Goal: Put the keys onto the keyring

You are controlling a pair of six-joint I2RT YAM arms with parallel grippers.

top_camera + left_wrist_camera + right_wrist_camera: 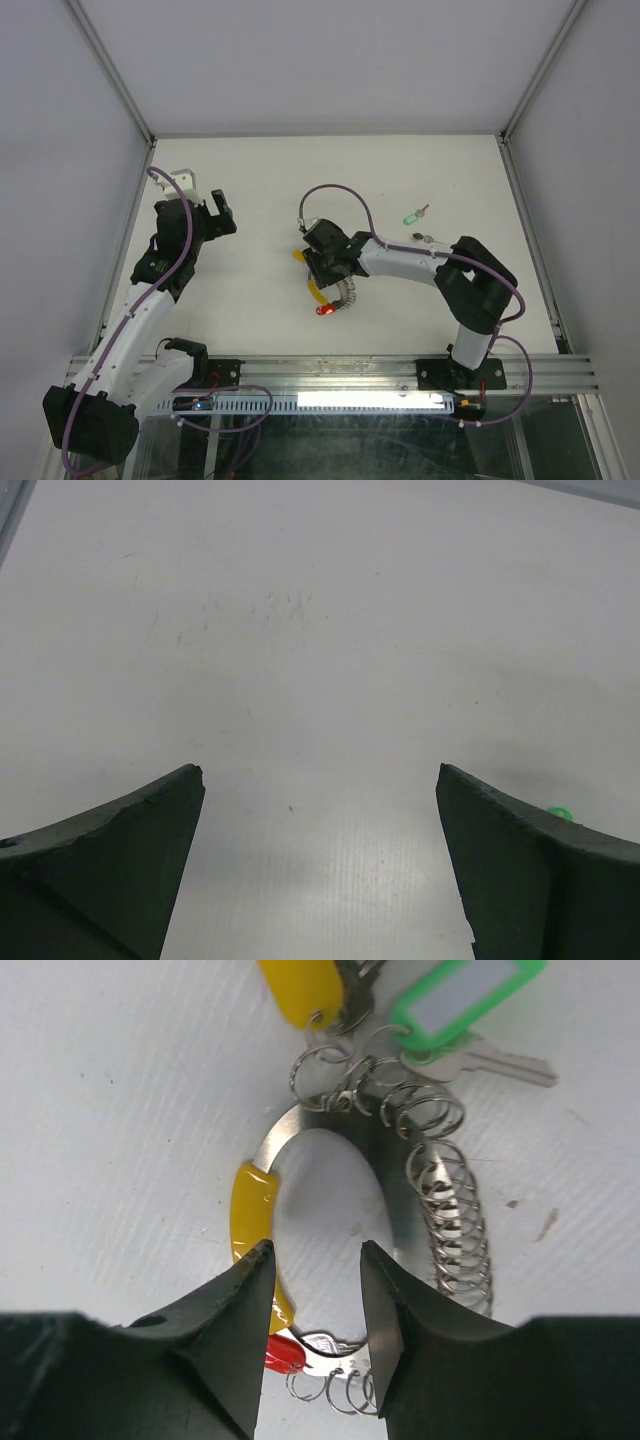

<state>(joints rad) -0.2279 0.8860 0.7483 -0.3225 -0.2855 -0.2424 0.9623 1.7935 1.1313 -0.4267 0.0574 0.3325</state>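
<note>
The keyring is a flat silver loop with a yellow sleeve and many small wire rings strung on it. It lies flat under my right gripper. The gripper is open, its tips low over the loop's near part, the left tip at the yellow sleeve. A yellow tag, a green-tagged key and a red-tagged key lie at the loop. In the top view the keyring and red tag show beside the right gripper. My left gripper is open and empty over bare table.
A loose green-tagged key and a small dark item lie on the white table just beyond the right forearm. A bit of green shows behind the left gripper's right finger. Frame posts stand at the table's back corners.
</note>
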